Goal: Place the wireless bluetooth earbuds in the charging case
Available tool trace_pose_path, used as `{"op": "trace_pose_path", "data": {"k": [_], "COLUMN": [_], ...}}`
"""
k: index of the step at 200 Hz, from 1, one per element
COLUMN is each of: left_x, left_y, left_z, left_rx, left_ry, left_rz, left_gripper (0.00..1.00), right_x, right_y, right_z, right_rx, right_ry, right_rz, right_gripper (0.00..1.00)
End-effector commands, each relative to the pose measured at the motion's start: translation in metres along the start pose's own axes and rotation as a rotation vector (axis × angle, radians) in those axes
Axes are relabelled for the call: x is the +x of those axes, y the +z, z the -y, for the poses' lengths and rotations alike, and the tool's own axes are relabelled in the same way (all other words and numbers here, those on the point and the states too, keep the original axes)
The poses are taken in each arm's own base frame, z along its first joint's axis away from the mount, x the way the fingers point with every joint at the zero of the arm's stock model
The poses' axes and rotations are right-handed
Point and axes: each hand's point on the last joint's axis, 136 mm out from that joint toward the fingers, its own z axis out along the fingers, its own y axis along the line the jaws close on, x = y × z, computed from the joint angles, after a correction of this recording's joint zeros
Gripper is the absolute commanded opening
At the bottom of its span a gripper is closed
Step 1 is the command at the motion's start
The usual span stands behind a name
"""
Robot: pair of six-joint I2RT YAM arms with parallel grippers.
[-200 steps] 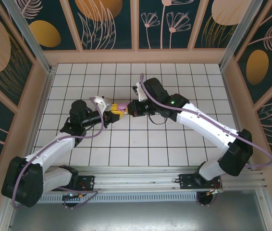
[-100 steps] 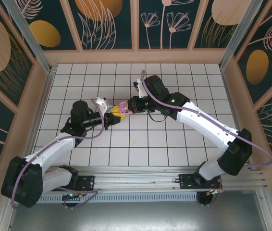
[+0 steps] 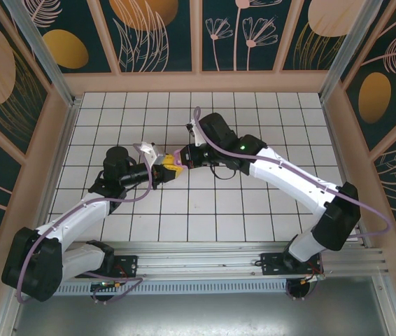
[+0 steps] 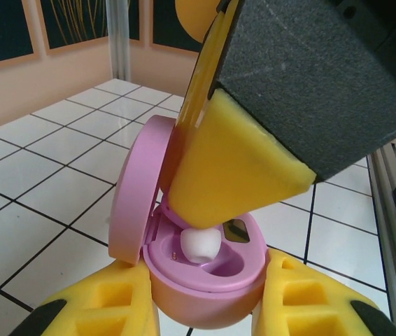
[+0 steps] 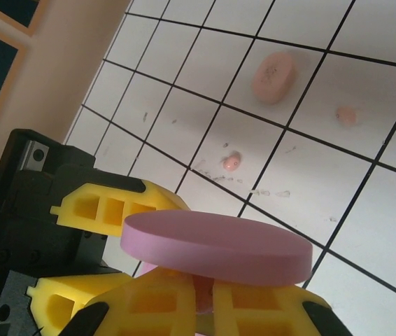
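My left gripper point(image 4: 205, 311) is shut on the base of the pink charging case point(image 4: 208, 283), held above the tiled floor with its lid point(image 4: 136, 192) hinged open to the left. My right gripper point(image 5: 208, 308) comes down from above, its yellow finger point(image 4: 233, 168) over the case's wells. It is shut on an earbud whose white tip point(image 4: 199, 245) sits in the left well. In the right wrist view the lid point(image 5: 215, 241) lies edge-on just above my fingertips point(image 5: 149, 304). In the top view both grippers point(image 3: 164, 168) point(image 3: 182, 157) meet at mid-table.
On the white tiles beyond the case are only pink reflections. Wooden walls point(image 3: 198, 82) ring the tiled floor, and a metal rail point(image 3: 205, 255) runs along the near edge.
My right arm has moved slightly left, its gripper still at the case. The left gripper and the case have barely moved.
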Motion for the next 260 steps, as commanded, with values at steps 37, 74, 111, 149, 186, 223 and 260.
{"op": "trace_pose_path", "data": {"k": [37, 74, 111, 149, 186, 223, 260], "left_x": [-0.013, -0.01, -0.01, -0.009, -0.011, -0.009, -0.007], "left_y": [0.0, 0.001, 0.002, 0.002, 0.0, -0.001, -0.002], "left_z": [0.002, 0.002, 0.0, -0.001, 0.0, 0.001, 0.001], "left_rx": [0.009, 0.008, 0.004, -0.004, -0.008, -0.008, -0.013], "left_ry": [0.039, 0.038, 0.04, 0.035, 0.039, 0.037, 0.038], "left_rz": [0.028, 0.023, 0.024, 0.02, 0.025, 0.024, 0.022], "left_gripper": [0.0, 0.0, 0.0, 0.0, 0.0, 0.0, 0.0], "right_x": [0.013, 0.017, 0.02, 0.023, 0.018, 0.007, -0.003], "right_y": [0.006, 0.003, 0.001, 0.005, 0.008, 0.009, 0.004], "right_z": [-0.003, -0.006, -0.006, -0.009, -0.002, 0.005, -0.007], "right_rx": [0.051, 0.049, 0.057, 0.042, 0.084, 0.128, 0.079], "right_ry": [-0.05, -0.039, -0.043, -0.044, -0.04, -0.025, -0.022], "right_rz": [-0.083, -0.116, -0.148, -0.174, -0.165, -0.138, -0.112], "right_gripper": [0.11, 0.11, 0.11, 0.17, 0.28, 0.31, 0.35]}}
